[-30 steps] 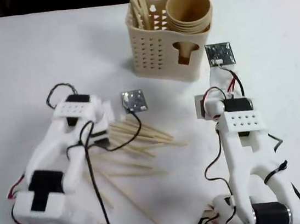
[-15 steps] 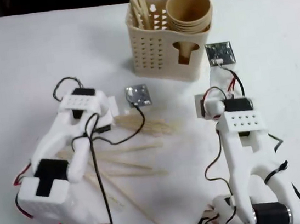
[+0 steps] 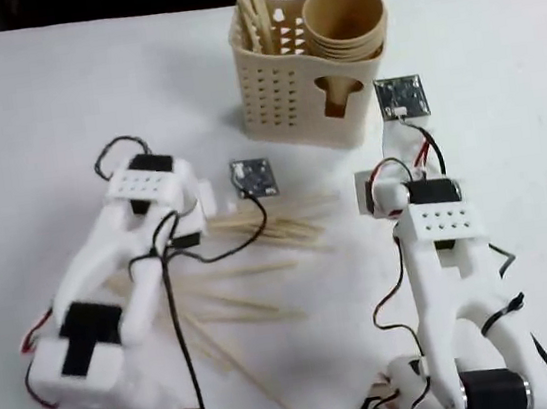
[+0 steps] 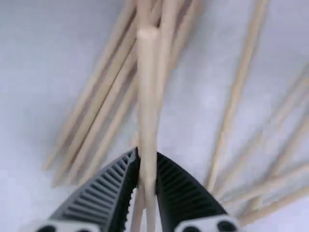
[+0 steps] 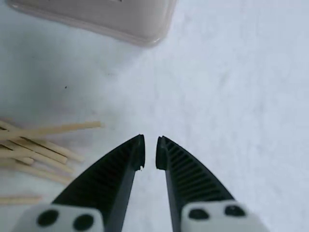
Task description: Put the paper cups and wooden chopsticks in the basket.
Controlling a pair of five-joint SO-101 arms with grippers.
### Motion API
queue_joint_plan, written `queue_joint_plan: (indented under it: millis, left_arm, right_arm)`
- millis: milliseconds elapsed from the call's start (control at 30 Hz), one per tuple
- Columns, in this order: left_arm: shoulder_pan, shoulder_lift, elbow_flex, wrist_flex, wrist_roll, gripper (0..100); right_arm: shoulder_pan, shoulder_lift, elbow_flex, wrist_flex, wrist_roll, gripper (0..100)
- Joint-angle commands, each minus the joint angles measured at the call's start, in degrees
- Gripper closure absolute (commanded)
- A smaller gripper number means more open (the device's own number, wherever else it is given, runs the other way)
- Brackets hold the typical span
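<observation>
The cream perforated basket (image 3: 291, 91) stands at the table's far middle, with stacked paper cups (image 3: 344, 16) and several upright wooden chopsticks (image 3: 252, 8) inside. More chopsticks (image 3: 250, 293) lie scattered on the white table between the arms. My left gripper (image 3: 210, 211) is over the far end of that pile. In the left wrist view it (image 4: 147, 166) is shut on a chopstick (image 4: 147, 82) held above the loose ones. My right gripper (image 5: 149, 153) hangs slightly open and empty over bare table, near the basket's corner (image 5: 120, 21).
Two small square circuit boards on cables sit near the basket, one (image 3: 252, 178) by the left gripper and one (image 3: 402, 98) beside the basket's right wall. Black cables loop over both arms. Bare table stretches far left and far right.
My left arm has swung away from the near edge toward the basket, carrying the gripped chopstick; the pile's far end shifted with it. The right arm has stayed still.
</observation>
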Motion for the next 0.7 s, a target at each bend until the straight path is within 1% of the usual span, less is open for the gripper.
queue_joint_plan:
  millis: [0,100,200,400,533,667]
  left_arm:
    - [1.19,-11.38,-0.62,5.45,2.29,98]
    - [1.27,-15.52,-0.62,6.15,4.84,98]
    - [1.19,-18.68,-0.62,6.15,5.71,98]
    - [1.36,-23.08,-1.23,5.98,10.81,98]
    - [1.1,-25.1,-1.23,5.89,13.63,98]
    - [0.92,-28.0,-1.23,6.07,16.09,98]
  right_arm:
    - [0.84,-0.13,-0.18,-0.75,-0.09,94.6]
    - [0.84,-0.13,-0.18,-0.75,-0.09,94.6]
    - [1.1,-0.13,-0.18,-0.75,-0.09,94.6]
    - [5.49,-0.31,-0.18,-1.89,-0.7,94.6]
    - [6.64,-0.57,-0.26,-1.89,-2.99,94.6]
    - [6.9,-0.4,-0.35,-1.89,-3.08,94.6]
